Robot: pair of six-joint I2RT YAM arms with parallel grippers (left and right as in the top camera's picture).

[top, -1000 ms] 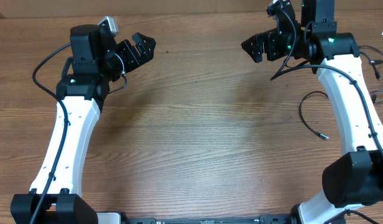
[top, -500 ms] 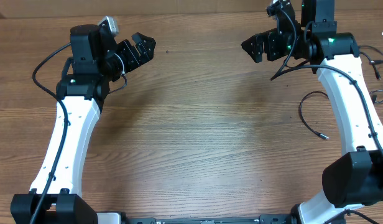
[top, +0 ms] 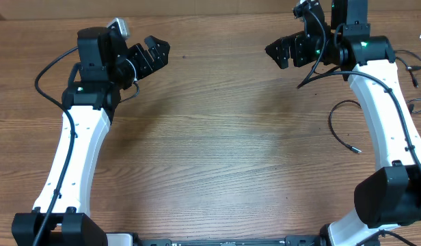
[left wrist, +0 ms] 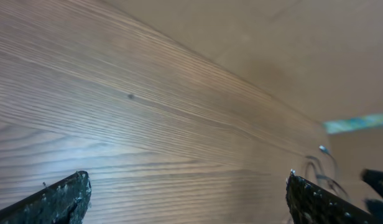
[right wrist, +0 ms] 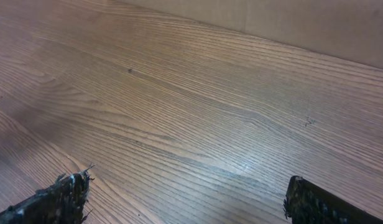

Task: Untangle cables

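Note:
One thin black cable (top: 333, 124) loops on the table at the right, beside my right arm, and ends in a small plug (top: 355, 149). More cables (top: 419, 104) lie at the table's right edge, partly cut off. My left gripper (top: 156, 55) hangs open at the back left, far from them, with nothing between its fingers. In the left wrist view the left gripper (left wrist: 188, 199) spans bare wood, and blurred cords (left wrist: 317, 167) show far off at the right. My right gripper (top: 275, 52) is open at the back right. In its own view the right gripper (right wrist: 186, 202) holds nothing.
The wooden table (top: 217, 150) stretches between the two arms. Black wires (top: 46, 72) run along each arm. A tan wall (right wrist: 316, 25) rises just behind the table's far edge.

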